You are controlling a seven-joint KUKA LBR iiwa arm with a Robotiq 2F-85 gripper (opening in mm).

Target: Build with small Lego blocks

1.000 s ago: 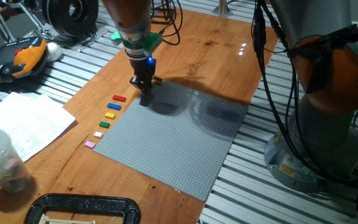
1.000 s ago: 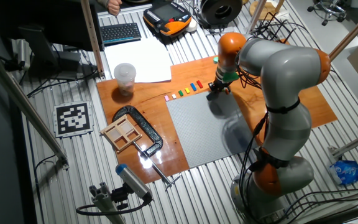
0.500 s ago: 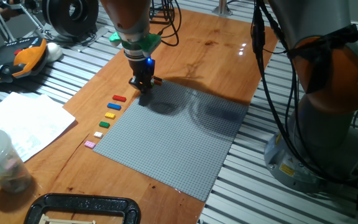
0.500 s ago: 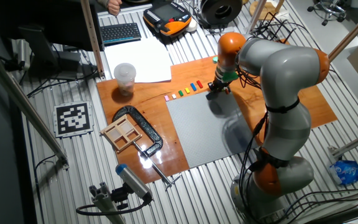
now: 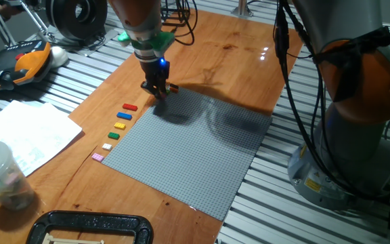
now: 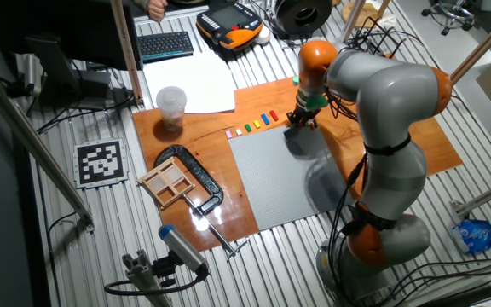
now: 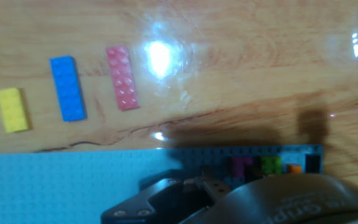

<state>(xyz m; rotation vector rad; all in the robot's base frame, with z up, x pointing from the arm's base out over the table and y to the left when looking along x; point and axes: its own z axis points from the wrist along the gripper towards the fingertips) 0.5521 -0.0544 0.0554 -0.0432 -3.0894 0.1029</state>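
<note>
My gripper point(image 5: 160, 95) hangs just above the far left corner of the grey baseplate point(image 5: 188, 156); it also shows in the other fixed view point(image 6: 299, 123). Its fingers are part open with nothing visible between them. In the hand view, pink point(image 7: 241, 165), green point(image 7: 270, 164), orange point(image 7: 294, 168) and black point(image 7: 312, 163) small blocks sit in a row at the plate's edge. An orange block point(image 5: 172, 87) shows beside the gripper. Loose blocks lie in a line on the wood: red point(image 5: 129, 106), blue point(image 5: 124, 116), yellow point(image 5: 120, 125), green point(image 5: 114, 135), white point(image 5: 107, 146), pink point(image 5: 98, 156).
A plastic cup point(image 5: 2, 177) and paper sheets point(image 5: 26, 135) lie at the left. A black clamp point(image 5: 90, 227) sits at the near edge. The robot base point(image 5: 347, 135) stands at the right. A teach pendant point(image 5: 19, 64) lies at the far left.
The gripper has lifted slightly off the baseplate corner. The loose blocks have not moved.
</note>
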